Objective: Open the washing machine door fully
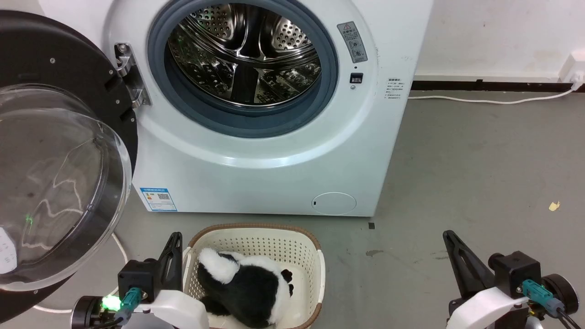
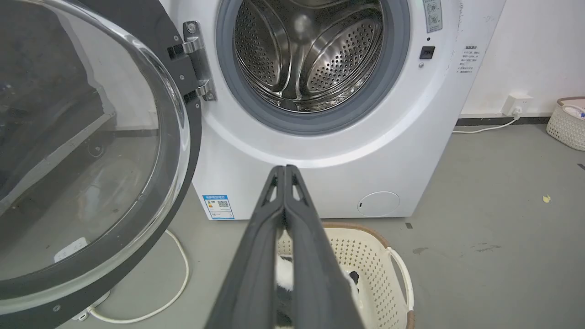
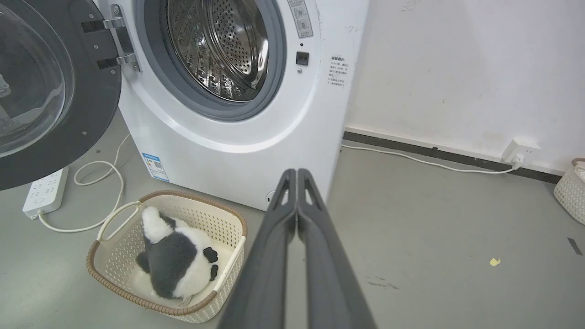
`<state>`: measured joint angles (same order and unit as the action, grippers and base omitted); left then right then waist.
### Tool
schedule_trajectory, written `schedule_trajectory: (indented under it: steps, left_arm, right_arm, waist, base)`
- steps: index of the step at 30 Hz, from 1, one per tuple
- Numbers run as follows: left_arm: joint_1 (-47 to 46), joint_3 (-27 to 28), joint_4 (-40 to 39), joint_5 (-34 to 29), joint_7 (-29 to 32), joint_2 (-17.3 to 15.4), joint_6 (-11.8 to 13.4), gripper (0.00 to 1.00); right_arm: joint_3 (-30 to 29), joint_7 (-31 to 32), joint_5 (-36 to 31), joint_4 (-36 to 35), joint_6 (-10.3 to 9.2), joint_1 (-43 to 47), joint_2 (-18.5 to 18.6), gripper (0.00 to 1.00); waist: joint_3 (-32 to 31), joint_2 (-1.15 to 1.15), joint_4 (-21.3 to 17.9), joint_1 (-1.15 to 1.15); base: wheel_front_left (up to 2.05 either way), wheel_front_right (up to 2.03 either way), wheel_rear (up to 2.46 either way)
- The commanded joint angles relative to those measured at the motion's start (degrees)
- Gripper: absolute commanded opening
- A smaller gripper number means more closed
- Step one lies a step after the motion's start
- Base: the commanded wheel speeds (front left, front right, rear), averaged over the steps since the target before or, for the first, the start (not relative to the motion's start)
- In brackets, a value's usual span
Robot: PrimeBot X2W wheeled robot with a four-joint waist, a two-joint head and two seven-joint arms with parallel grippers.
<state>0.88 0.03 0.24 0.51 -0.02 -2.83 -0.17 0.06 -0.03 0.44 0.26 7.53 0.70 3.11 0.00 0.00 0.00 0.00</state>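
Observation:
The washing machine [image 1: 274, 178] [image 2: 411, 151] [image 3: 256, 151] is white, with its steel drum [image 1: 244, 52] exposed. The washing machine door [image 1: 59, 183] [image 2: 87, 151] [image 3: 45, 91], black with a bulging clear window, is swung wide to the left on its metal hinge [image 1: 130, 73]. My left gripper [image 1: 172, 242] [image 2: 284, 170] is shut and empty, low at the lower left, apart from the door. My right gripper [image 1: 450, 240] [image 3: 296, 172] is shut and empty at the lower right, over bare floor.
A cream basket [image 1: 315, 260] [image 3: 114, 256] holding a black and white plush toy [image 1: 249, 285] [image 3: 176, 260] stands on the floor before the machine. A white power strip [image 3: 43, 192] and cable [image 3: 105, 183] lie under the door. Another basket [image 2: 566, 125] sits far right by the wall.

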Motion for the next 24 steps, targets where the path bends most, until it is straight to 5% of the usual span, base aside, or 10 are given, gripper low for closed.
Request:
schedule_trajectory:
  steps: [1, 24]
  left_arm:
    - [-0.88, -0.03, -0.24, -0.51, 0.02, -0.05, 0.17, 0.00]
    - [-0.88, -0.03, -0.24, -0.51, 0.02, -0.05, 0.17, 0.00]
  right_arm:
    - [-0.06, 0.03, -0.44, -0.26, -0.04, -0.70, -0.24, 0.00]
    - [-0.06, 0.03, -0.44, -0.26, -0.04, -0.70, -0.24, 0.00]
  waist:
    - [0.00, 0.00, 0.00, 0.00]
    - [0.00, 0.00, 0.00, 0.00]
  base:
    - [0.00, 0.00, 0.00]
    - [0.00, 0.00, 0.00]
